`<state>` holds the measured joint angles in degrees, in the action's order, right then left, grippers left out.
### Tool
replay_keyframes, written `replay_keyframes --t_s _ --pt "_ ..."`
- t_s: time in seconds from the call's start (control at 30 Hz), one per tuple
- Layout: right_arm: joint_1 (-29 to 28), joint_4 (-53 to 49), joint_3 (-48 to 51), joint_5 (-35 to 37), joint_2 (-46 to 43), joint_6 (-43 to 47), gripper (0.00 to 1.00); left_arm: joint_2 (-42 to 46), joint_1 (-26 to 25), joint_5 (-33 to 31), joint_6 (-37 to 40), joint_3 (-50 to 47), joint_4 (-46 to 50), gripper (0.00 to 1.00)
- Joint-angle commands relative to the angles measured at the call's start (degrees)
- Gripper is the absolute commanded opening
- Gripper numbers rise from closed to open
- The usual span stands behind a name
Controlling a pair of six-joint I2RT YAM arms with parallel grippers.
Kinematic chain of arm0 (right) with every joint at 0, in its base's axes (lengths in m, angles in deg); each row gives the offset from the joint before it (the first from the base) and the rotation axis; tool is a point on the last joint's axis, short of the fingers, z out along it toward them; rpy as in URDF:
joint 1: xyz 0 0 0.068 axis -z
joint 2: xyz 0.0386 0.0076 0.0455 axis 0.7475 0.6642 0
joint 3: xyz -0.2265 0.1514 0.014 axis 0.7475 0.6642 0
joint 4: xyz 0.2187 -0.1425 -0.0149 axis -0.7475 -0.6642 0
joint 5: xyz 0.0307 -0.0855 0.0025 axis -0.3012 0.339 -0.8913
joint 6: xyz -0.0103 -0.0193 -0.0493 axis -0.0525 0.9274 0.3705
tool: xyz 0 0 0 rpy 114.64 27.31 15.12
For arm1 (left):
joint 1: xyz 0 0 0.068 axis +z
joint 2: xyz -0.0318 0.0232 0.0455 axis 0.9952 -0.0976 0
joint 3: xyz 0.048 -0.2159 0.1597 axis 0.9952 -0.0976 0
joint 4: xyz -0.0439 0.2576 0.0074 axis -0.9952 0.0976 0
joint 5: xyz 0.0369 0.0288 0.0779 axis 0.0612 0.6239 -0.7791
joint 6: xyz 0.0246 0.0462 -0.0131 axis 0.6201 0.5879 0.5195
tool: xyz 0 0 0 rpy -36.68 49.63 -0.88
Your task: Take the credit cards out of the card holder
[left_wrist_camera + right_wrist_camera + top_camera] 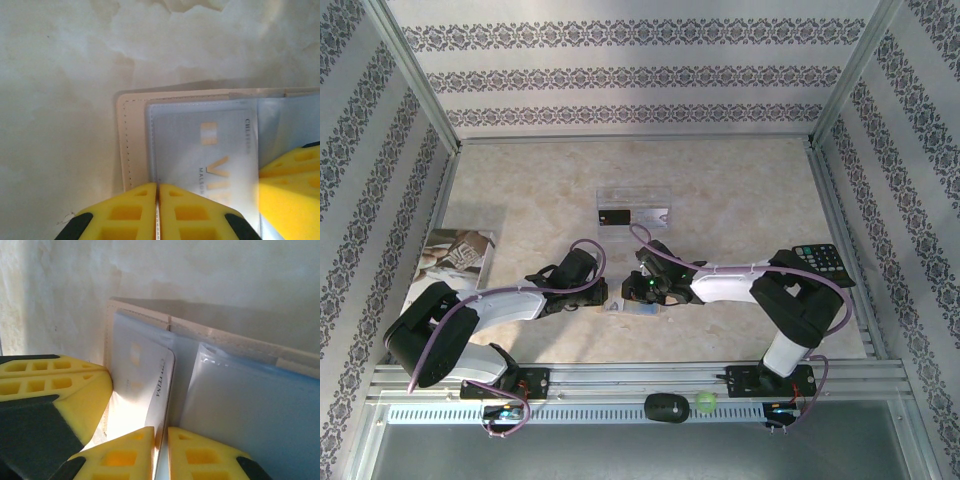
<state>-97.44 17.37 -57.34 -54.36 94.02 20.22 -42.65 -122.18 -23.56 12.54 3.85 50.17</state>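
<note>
Two claws meet over the open holder (131,145), which lies flat on the surface (60,75) in front of and between the arm bases. The left claw (158,212) is almost closed on the holder's near edge, at the border of its clear sleeve, pinning it down. The right claw (161,455) has its fingers drawn almost together on a thin edge. That edge looks like the right long side of the pale card (145,385), though card and sleeve are hard to tell apart there.

The card lies straight ahead of the right claw, and its long axis appears to run away from the fingertips, but a pull back toward that arm would go across the card's width. The right claw is therefore the one placed to draw the card out while the left holds the holder down.

The holder is tan with stitched edges and blue-grey plastic pockets inside. The card is whitish with faint gold lettering and mostly still sleeved. A black card (613,216) lies in the clear tray (655,212) farther back.
</note>
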Motion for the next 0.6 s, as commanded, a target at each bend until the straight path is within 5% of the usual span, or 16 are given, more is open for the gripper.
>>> replay_keyframes --t_s 0.0,0.57 --pt "0.28 3.54 -0.46 -2.28 1.97 -1.10 0.15 -2.70 -0.63 1.02 -0.52 -2.63 5.74 0.11" --pt "0.11 17.70 1.85 -7.50 3.18 -3.63 0.16 -3.08 -0.63 1.52 -0.52 -2.36 5.47 0.11"
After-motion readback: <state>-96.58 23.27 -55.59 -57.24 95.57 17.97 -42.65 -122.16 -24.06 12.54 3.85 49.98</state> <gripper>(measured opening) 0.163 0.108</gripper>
